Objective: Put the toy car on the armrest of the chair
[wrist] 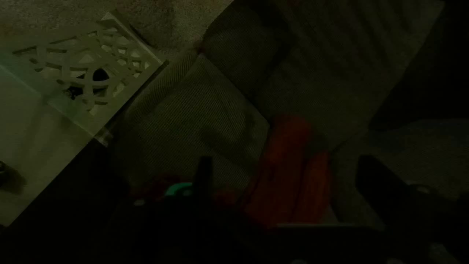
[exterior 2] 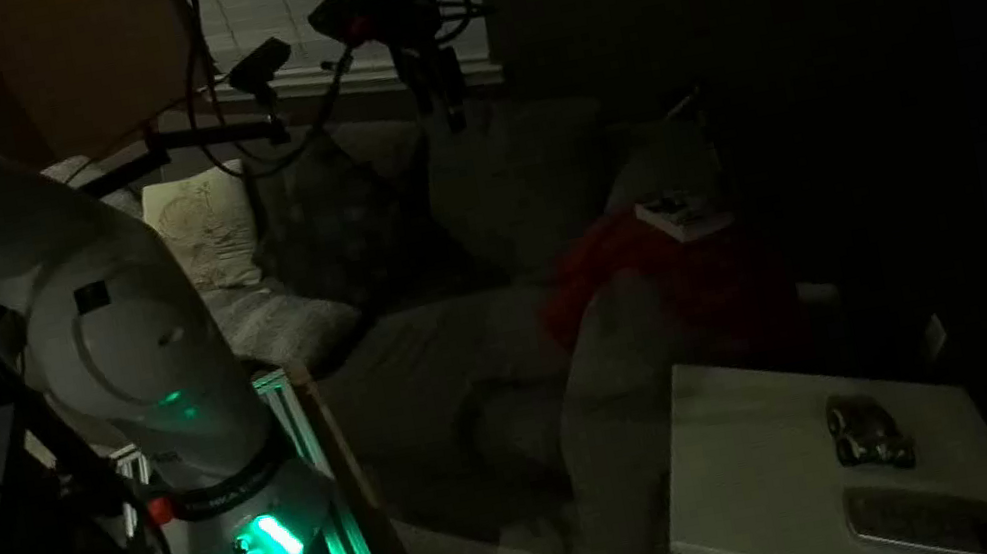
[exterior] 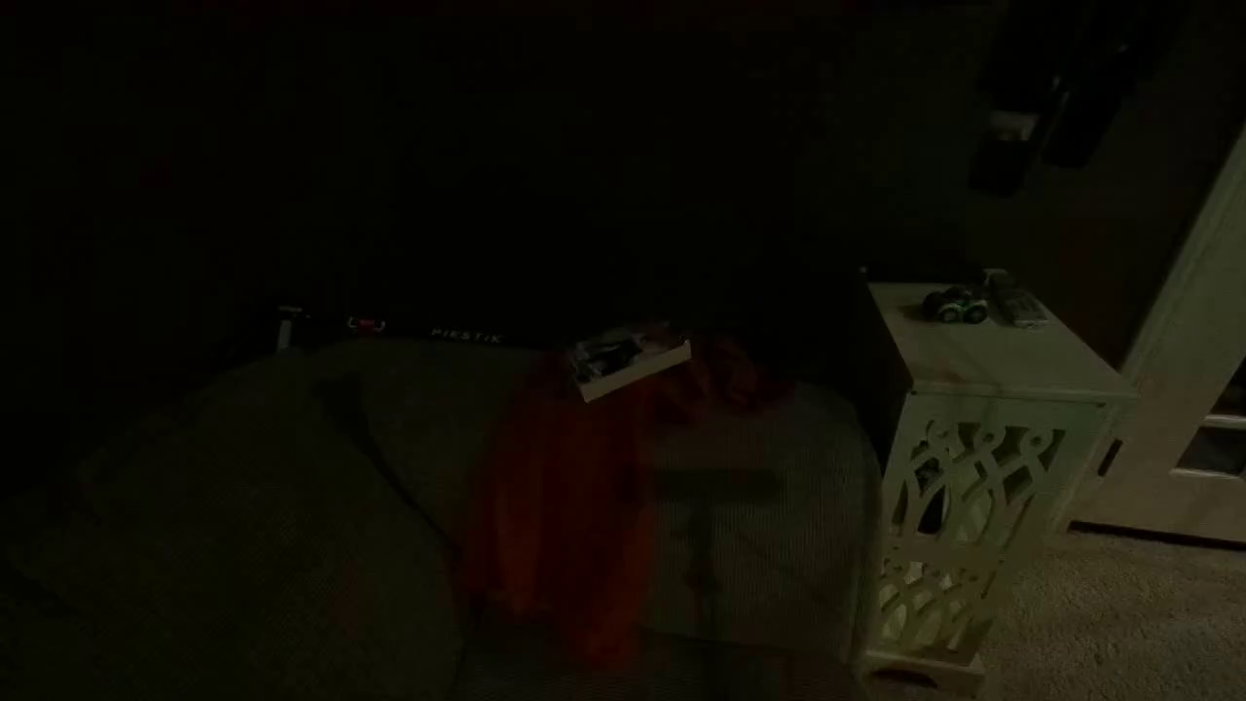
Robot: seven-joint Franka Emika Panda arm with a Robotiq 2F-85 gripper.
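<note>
The toy car [exterior: 957, 305] is small and dark with green parts. It stands on top of a white cabinet, and an exterior view shows it there too [exterior 2: 869, 432]. A dark shape cut off at the wrist view's left edge may be the car. The grey ribbed armrest [exterior: 759, 497] is beside the cabinet, also in an exterior view [exterior 2: 613, 378] and the wrist view [wrist: 190, 121]. My gripper [exterior 2: 442, 118] hangs high in the air, apart from car and armrest. Its fingers are wide apart in the wrist view [wrist: 285, 163], with nothing seen held between them.
An orange-red cloth [exterior: 574, 516] drapes over the couch, with a white box-like item [exterior: 633, 362] on it. The white cabinet [exterior 2: 745, 436] also bears a flat item [exterior 2: 922, 516] beside the car. Cushions [exterior 2: 200, 227] lie on the couch. The room is very dark.
</note>
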